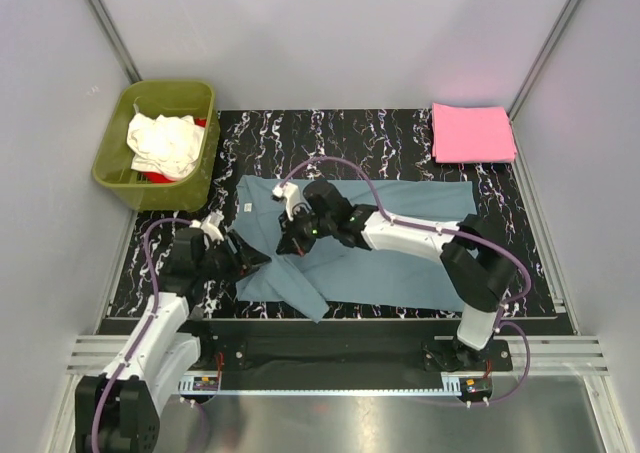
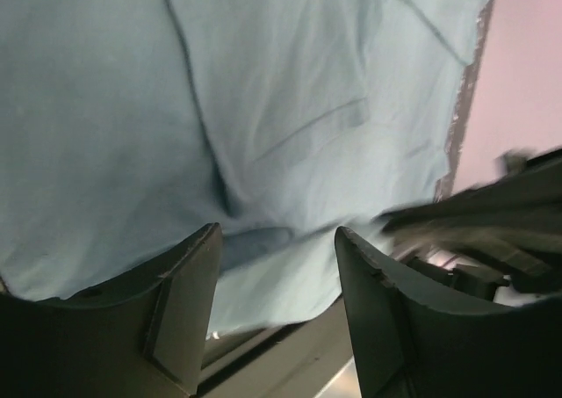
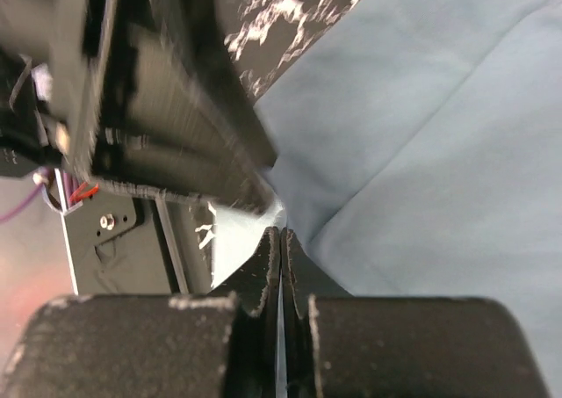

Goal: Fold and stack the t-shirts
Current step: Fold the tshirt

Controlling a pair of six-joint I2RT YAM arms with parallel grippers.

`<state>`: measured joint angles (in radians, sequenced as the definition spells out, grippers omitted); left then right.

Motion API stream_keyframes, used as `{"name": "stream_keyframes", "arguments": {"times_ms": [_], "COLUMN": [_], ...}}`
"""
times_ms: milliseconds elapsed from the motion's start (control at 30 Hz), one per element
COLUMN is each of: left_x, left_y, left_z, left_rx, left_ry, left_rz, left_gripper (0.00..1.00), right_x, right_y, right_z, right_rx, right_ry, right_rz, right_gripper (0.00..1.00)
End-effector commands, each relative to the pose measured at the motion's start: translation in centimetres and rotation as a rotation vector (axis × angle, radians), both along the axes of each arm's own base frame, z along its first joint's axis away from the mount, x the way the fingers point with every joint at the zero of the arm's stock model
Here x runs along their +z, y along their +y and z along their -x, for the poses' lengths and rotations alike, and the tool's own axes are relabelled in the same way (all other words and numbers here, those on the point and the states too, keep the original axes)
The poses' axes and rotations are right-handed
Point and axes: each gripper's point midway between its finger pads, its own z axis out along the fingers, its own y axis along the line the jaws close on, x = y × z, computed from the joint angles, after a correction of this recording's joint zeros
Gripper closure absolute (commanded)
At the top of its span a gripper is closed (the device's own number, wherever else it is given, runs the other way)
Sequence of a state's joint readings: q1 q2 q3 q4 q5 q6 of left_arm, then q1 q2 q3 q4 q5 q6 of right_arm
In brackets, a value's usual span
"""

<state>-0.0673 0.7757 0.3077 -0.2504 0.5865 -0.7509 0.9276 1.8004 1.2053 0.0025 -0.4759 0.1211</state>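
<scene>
Cloth covers most of the work area: the blue-grey t-shirt lies spread across the middle of the black marbled mat, with its lower left part rumpled into a loose fold near the front edge. Both arms reach in over that rumpled corner.

The left gripper sits at the shirt's left edge with its jaws apart. From its wrist camera, the two dark fingers frame the cloth, which fills the view beyond them, creased down the middle.

The right gripper is just beside it, over the same corner, with its jaws pressed together. In the right wrist view a crease in the shirt runs straight up to the closed tips, so they seem to be pinching a fold of it, though the tips hide the contact itself.

The pink t-shirt lies folded flat at the far right corner of the mat, well apart from the arms. At the far left stands the olive-green tub, holding the crumpled cream-white t-shirt with a bit of the red t-shirt showing under it.
</scene>
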Motion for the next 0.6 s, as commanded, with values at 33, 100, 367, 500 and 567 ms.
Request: {"name": "stream_keyframes", "arguments": {"times_ms": [33,100,367,500,567], "left_x": [1.4,2.2,1.3,2.1,2.6], "left_y": [0.6,0.4,-1.2,-1.2,-1.6], "left_z": [-2.0,-2.5,-2.6,-2.6,-2.2], "left_rx": [0.040,0.029,-0.057,-0.075,-0.104], "left_ry": [-0.188,-0.257,-0.380,-0.452,-0.488], "left_rz": [-0.048,-0.041,0.034,0.019,0.035], "left_gripper": [0.41,0.40,0.37,0.38,0.41], "right_x": [2.4,2.4,2.1,1.9,2.0], "right_y": [0.8,0.8,0.6,0.7,0.6], "right_z": [-1.2,-1.3,-0.7,-0.5,-0.6], "right_rx": [0.060,0.075,0.127,0.134,0.129], "right_ry": [0.042,0.047,0.085,0.103,0.105], "right_rz": [-0.070,-0.076,-0.097,-0.099,-0.101], "right_gripper": [1.00,1.00,1.00,1.00,1.00]}}
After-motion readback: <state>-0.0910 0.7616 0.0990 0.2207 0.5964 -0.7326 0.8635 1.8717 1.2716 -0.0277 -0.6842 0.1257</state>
